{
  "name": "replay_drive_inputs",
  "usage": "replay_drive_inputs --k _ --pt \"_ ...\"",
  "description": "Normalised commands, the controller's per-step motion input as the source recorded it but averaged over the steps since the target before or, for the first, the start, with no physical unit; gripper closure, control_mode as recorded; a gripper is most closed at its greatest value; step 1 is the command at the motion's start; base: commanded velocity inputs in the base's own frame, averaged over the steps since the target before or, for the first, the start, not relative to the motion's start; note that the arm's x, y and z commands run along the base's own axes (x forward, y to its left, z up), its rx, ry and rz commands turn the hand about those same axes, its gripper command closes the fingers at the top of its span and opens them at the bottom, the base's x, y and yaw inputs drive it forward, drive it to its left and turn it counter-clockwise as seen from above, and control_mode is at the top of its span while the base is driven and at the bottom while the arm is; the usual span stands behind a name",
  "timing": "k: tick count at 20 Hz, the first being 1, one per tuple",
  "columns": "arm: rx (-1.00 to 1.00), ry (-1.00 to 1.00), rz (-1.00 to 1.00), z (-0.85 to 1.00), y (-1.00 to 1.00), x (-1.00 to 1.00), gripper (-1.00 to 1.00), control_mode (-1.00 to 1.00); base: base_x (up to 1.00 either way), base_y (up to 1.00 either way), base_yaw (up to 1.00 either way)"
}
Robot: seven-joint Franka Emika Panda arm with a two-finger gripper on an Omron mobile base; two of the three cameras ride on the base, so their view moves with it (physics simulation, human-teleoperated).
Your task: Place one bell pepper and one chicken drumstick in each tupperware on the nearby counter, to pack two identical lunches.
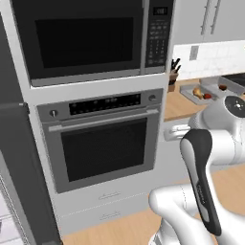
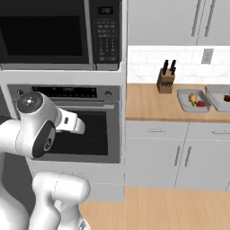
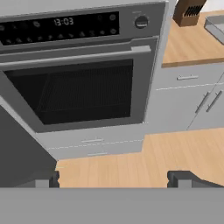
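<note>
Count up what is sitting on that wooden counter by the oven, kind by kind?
Tupperware: 2
Bell pepper: 2, one in each tupperware
Chicken drumstick: 1 in sight, in the nearer tupperware
Knife block: 1
Total: 6

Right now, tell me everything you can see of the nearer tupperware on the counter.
The nearer tupperware is a shallow light-grey rectangular tray with rounded corners and a flared rim, plastic-looking. It lies flat on the wooden counter, right of the knife block and close beside the second tray; whether they touch is unclear. Inside lie a chicken drumstick and a red bell pepper. The gripper is far from it.
</note>
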Motion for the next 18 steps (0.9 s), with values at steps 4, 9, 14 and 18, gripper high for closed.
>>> replay_drive_inputs --k 4,9,14,18 --pt "0.00 0.00 0.00 0.00 0.00 0.00 -1.00 1.00 -0.99 1.00 -0.07" --pt "0.00 0.00 0.00 0.00 0.00 0.00 -1.00 1.00 -1.00 0.99 -0.07" --pt "0.00 0.00 0.00 0.00 0.00 0.00 -1.00 1.00 -0.65 1.00 -0.01" --pt "0.00 0.00 0.00 0.00 0.00 0.00 -1.00 1.00 -0.33 1.00 0.00"
